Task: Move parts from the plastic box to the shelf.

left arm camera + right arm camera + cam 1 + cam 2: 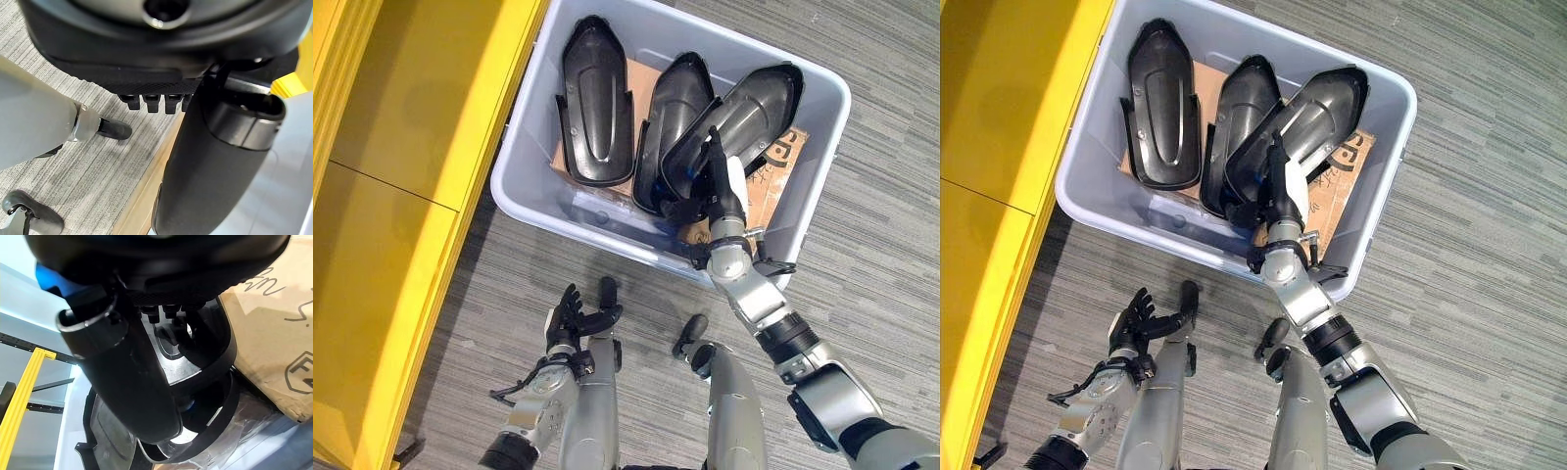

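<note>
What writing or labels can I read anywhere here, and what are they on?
Cardboard in the plastic box: black print and scrawled marks, cut off and partly covered, not readable.
Black parts, yellow shelf: no text to be seen.

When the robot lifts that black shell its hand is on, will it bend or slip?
The black shell looks like moulded hard plastic, so probably stiff. Its glossy curved surface may slip under the right hand. It leans on another shell, so that one might shift.
</note>
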